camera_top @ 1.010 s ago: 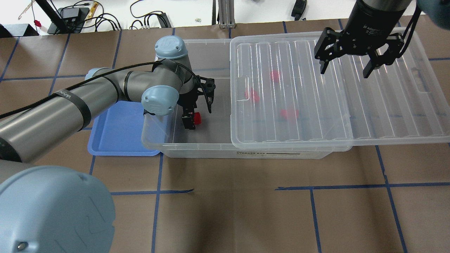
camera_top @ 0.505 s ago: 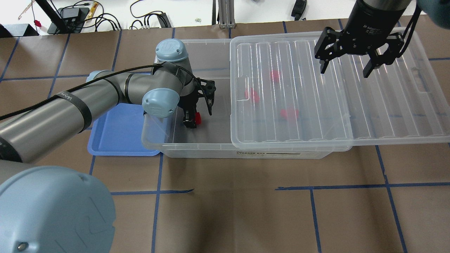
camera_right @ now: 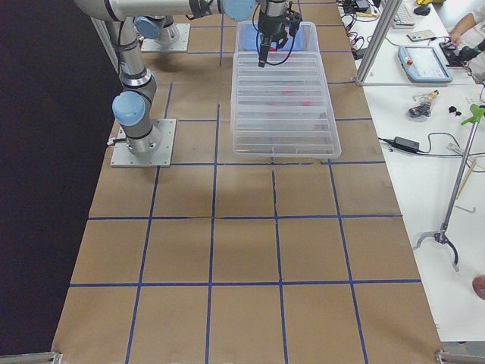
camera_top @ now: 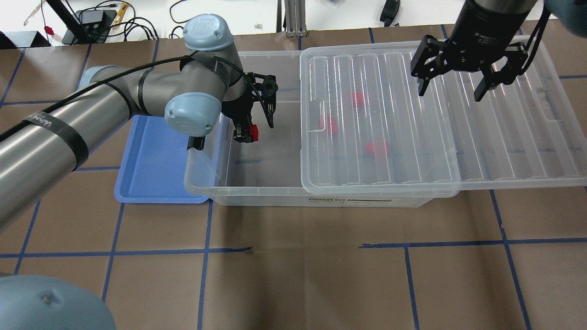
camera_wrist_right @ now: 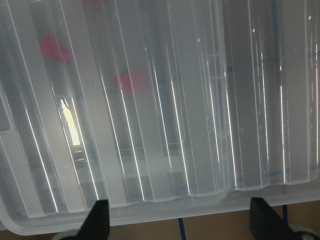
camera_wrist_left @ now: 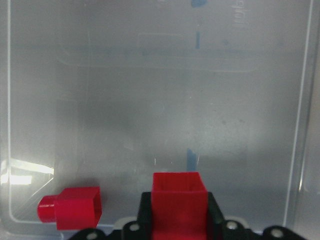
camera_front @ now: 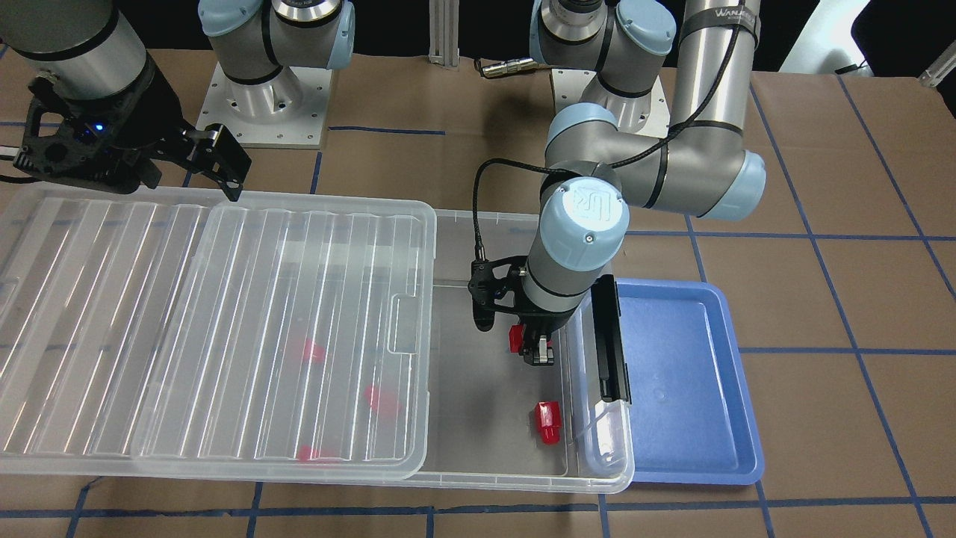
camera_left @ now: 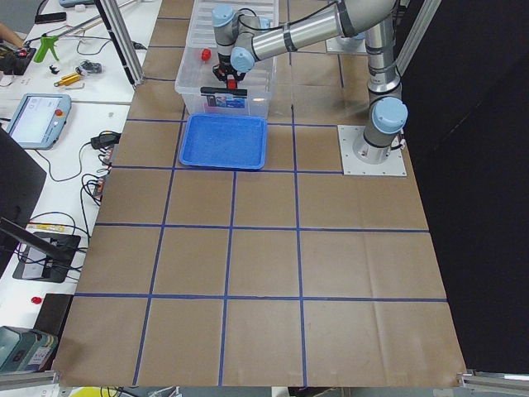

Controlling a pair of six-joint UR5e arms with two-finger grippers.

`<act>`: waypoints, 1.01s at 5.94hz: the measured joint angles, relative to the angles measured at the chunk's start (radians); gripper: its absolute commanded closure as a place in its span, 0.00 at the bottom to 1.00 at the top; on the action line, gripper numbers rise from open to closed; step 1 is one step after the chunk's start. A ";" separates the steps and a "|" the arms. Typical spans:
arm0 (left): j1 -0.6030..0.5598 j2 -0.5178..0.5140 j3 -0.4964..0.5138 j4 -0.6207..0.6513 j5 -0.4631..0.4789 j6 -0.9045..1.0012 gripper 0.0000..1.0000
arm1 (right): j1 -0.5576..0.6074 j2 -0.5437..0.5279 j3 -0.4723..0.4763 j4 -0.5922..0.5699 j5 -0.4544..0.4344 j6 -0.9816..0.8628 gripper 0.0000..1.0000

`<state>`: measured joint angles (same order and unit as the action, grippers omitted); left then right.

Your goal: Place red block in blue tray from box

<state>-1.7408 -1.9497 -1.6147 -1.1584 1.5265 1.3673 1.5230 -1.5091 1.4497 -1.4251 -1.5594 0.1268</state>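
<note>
My left gripper (camera_top: 245, 134) is shut on a red block (camera_top: 254, 133) and holds it above the open end of the clear box (camera_top: 257, 196). The held block shows between the jaws in the left wrist view (camera_wrist_left: 179, 197) and in the front view (camera_front: 515, 338). A second red block (camera_front: 548, 422) lies on the box floor near the end wall. Several more red blocks (camera_top: 329, 124) show through the ribbed lid (camera_top: 394, 174). The blue tray (camera_top: 151, 181) lies beside the box's end, under my left arm. My right gripper (camera_top: 449, 94) hangs open above the lid.
The lid is slid toward my right and covers most of the box. A black latch bar (camera_front: 609, 344) sits on the box's end wall next to the tray. Brown paper with blue tape lines (camera_top: 293, 256) covers the table.
My left gripper has closed on the red block and risen from the box floor. The right gripper has not moved.
</note>
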 measured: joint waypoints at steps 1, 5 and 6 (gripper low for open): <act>0.007 0.038 0.050 -0.084 0.000 -0.002 0.88 | -0.011 0.002 0.000 -0.002 -0.011 -0.016 0.00; 0.217 0.101 0.091 -0.231 0.006 0.184 0.87 | -0.325 0.015 0.004 -0.009 -0.037 -0.402 0.00; 0.286 0.105 0.048 -0.191 0.007 0.298 0.86 | -0.408 0.031 0.006 -0.020 -0.057 -0.491 0.00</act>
<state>-1.4549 -1.8452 -1.5664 -1.3494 1.5331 1.6652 1.1147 -1.4777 1.4559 -1.4454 -1.6165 -0.3643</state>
